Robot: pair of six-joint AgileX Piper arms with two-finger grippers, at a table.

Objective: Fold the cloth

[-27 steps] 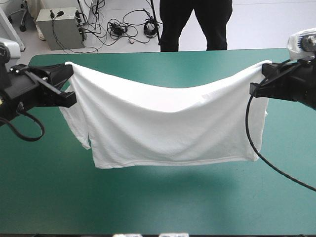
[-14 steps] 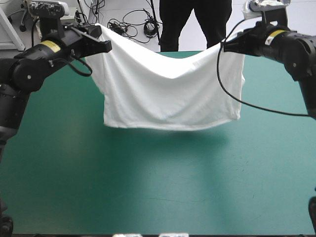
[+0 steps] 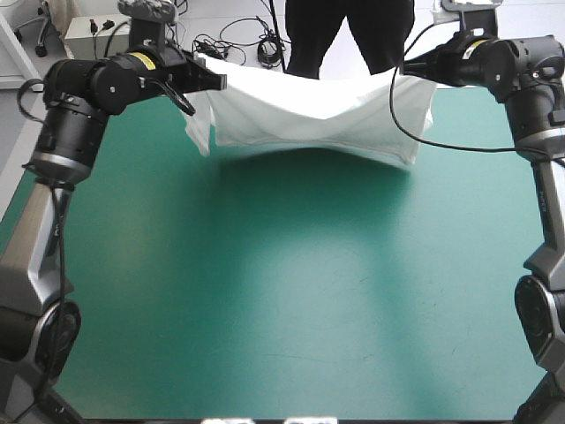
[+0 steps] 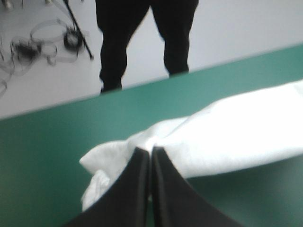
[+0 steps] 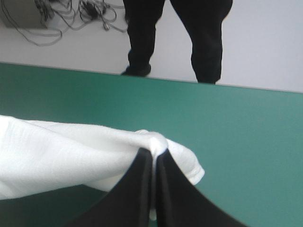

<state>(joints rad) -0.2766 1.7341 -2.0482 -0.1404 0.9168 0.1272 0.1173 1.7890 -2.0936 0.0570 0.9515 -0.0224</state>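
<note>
Because each arm pinches one corner, the T-shirt (image 3: 309, 110) hangs as a slack sheet between them, lifted above the table (image 3: 494, 265) at its far edge. The left gripper (image 3: 214, 81) and the right gripper (image 3: 404, 72) each have black fingers (image 4: 135, 189) pressed all but together on the cloth — a hold meant, I'd judge, for laying it flat. Short of that far edge the teal-green cover (image 3: 282, 336) is bare — plenty of room to spread.
</note>
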